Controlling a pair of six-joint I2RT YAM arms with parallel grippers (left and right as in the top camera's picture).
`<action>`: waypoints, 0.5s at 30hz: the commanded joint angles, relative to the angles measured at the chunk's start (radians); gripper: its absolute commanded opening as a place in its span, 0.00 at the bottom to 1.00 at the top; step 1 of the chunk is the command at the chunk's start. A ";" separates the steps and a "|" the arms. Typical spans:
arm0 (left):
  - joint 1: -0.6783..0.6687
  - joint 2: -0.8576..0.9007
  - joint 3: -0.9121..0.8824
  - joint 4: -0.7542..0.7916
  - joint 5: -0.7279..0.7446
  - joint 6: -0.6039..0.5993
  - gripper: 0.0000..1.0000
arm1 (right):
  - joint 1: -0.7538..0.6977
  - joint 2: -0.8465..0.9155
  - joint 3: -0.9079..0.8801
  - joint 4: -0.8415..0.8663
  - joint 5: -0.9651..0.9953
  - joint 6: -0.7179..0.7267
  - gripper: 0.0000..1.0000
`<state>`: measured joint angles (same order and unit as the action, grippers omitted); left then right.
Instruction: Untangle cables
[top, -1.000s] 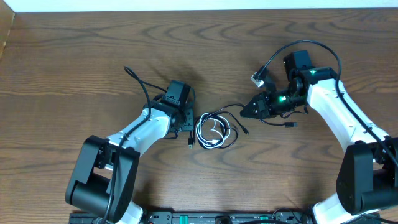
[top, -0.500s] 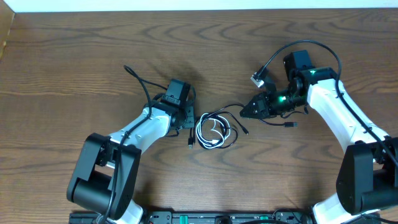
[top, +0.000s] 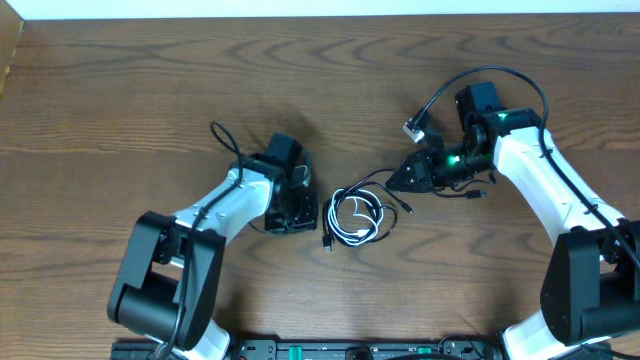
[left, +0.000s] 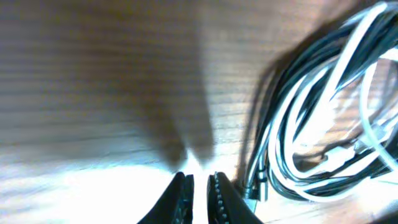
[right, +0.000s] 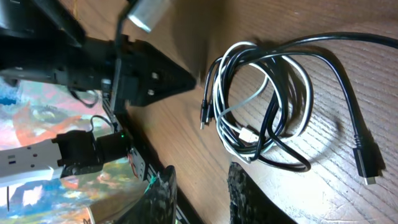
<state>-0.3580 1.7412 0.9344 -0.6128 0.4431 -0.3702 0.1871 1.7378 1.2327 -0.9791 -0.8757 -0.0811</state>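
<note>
The left jaws are drawn almost together, only a thin slit between the fingertips (left: 181, 194), and nothing sits in it. The right jaws stand apart, and the gap between the two fingers (right: 160, 196) shows only bare wood, so they hold nothing.

The two cables lie as one loose coil near the middle of the wooden tabletop (top: 150, 100), between the two arms. The black cable (right: 348, 102) makes the outer loops. The white cable (right: 303, 87) is wound through them, and its small white plug (right: 249, 134) rests inside the ring.

Seen from overhead, the coil is at 3 o'clock from the left jaws and just beside them. In the left wrist view the strands fill the frame from 1 to 4 o'clock, and a dark plug end (left: 256, 186) lies just beside one fingertip. Whether it touches I cannot tell.

From the right jaws the coil sits at about 8 o'clock overhead, near but apart. One black strand runs from the top of the coil towards their tip. The pictures do not show whether it makes contact. A black plug (right: 367, 168) on a free length lies flat on the wood at 4 o'clock from the coil in the right wrist view, and another black plug (top: 327, 243) points out of the coil at 7 o'clock overhead.
</note>
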 joint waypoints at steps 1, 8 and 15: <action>0.011 -0.093 0.077 -0.022 -0.107 -0.002 0.17 | 0.005 -0.018 -0.003 -0.003 -0.025 0.006 0.24; 0.008 -0.118 0.074 -0.008 -0.119 -0.002 0.29 | 0.037 -0.018 -0.003 -0.003 -0.018 0.005 0.29; -0.027 -0.066 0.064 0.016 -0.119 -0.002 0.36 | 0.094 -0.018 -0.003 0.026 0.067 0.031 0.32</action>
<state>-0.3637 1.6417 1.0065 -0.6109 0.3378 -0.3706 0.2592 1.7378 1.2327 -0.9577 -0.8452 -0.0742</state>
